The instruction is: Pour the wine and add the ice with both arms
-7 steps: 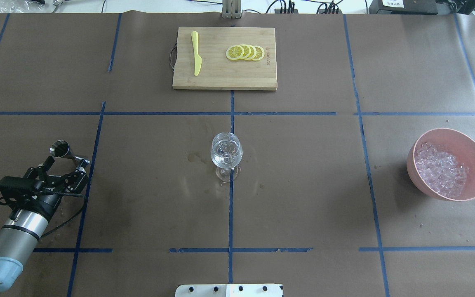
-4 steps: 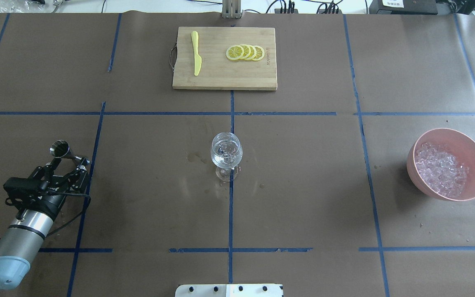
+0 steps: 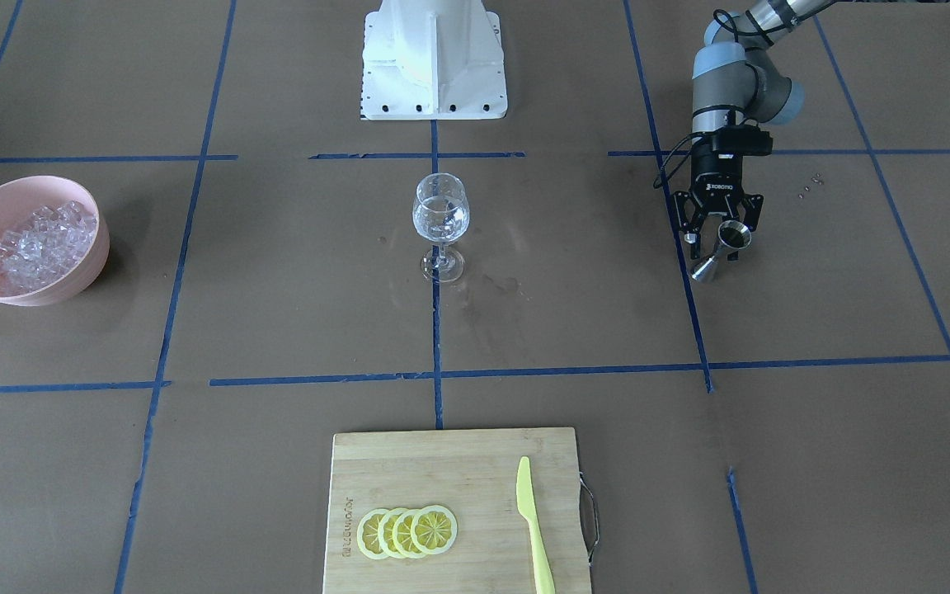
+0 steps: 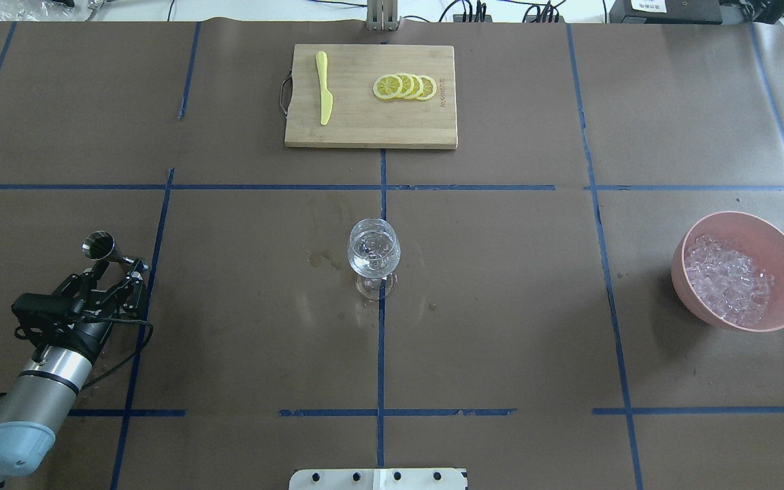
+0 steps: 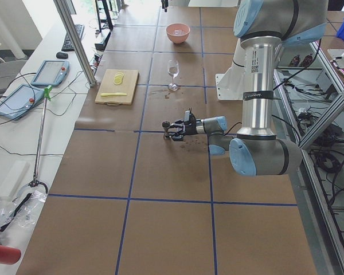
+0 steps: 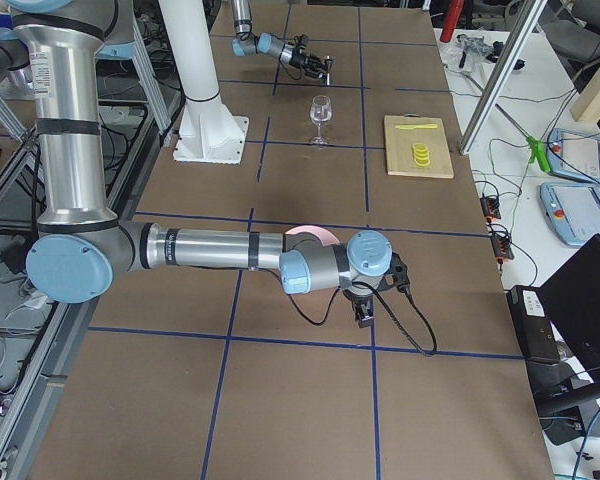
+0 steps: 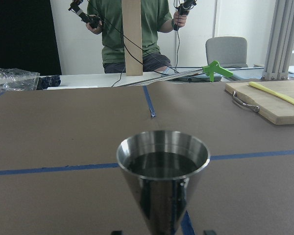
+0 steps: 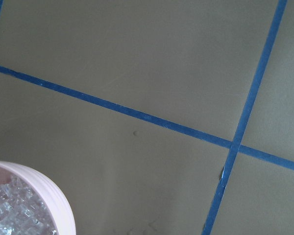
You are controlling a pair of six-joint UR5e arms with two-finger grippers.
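A steel jigger point(image 4: 101, 246) stands upright on the table at the left, holding the wine point(image 7: 161, 164), a dark liquid. My left gripper point(image 4: 118, 271) is open, with a finger on each side of the jigger's stem and not pinching it; it also shows in the front-facing view point(image 3: 721, 235). A clear wine glass point(image 4: 373, 248) stands at the table's centre. The pink bowl point(image 4: 739, 216) at the right holds the ice point(image 4: 725, 275). My right gripper point(image 6: 363, 315) shows only in the exterior right view, near the bowl, and it is open.
A wooden cutting board point(image 4: 370, 126) at the far middle carries lemon slices point(image 4: 405, 86) and a yellow knife point(image 4: 324, 88). The white pedestal point(image 3: 434, 58) stands at the robot's side. An operator point(image 7: 132, 29) stands beyond the table's far edge.
My left wrist has shifted slightly to the right and its fingers stand a little nearer the jigger's stem. The jigger, glass and bowl have not moved.
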